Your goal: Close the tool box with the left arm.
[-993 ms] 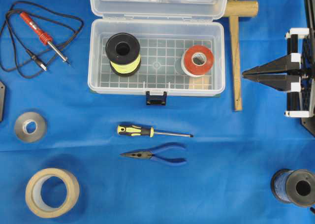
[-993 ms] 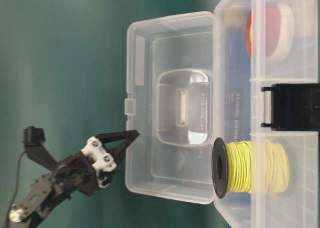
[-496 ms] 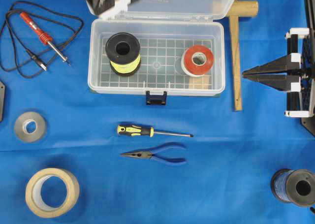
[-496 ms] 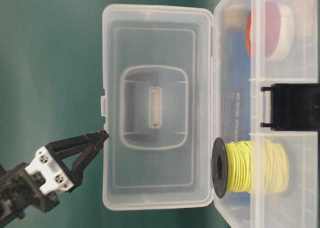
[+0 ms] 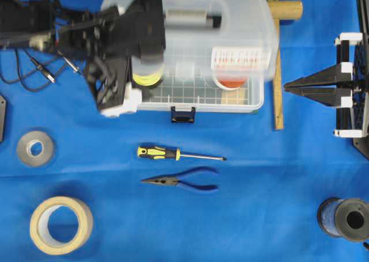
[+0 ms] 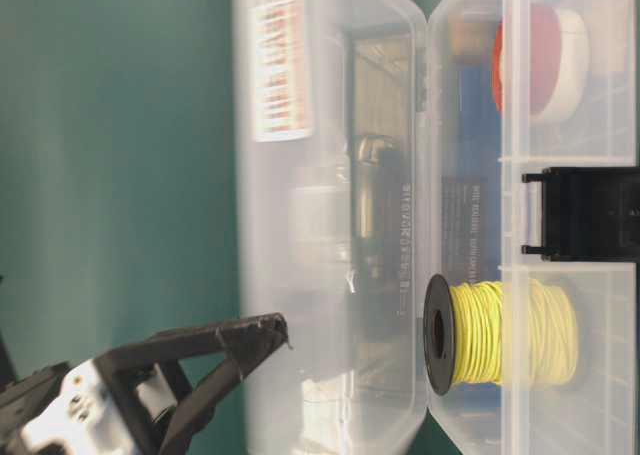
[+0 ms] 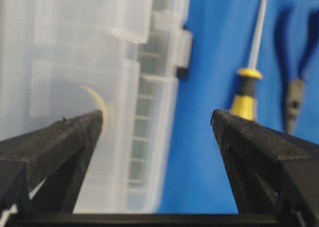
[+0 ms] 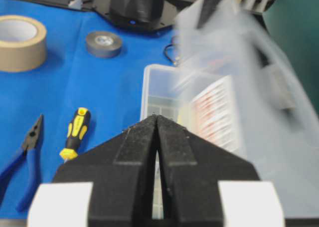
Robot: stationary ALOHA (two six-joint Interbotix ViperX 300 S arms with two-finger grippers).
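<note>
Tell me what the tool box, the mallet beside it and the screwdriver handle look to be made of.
Tool box: clear, glossy plastic; the spools show through its walls and lid.
Mallet: pale, matte wood by its tan colour, though the grain is too fine to confirm.
Screwdriver handle: yellow and black, probably moulded plastic with rubbery grip inserts; its shaft looks like bare metal.

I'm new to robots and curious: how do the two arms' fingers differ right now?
The left gripper has its fingers spread wide apart, over the left part of the tool box; the right gripper has its fingers pressed together, holding nothing. The left one reaches over the box's near-left corner; the right one sits off to the box's right. Both are black, pointed wedges.
</note>
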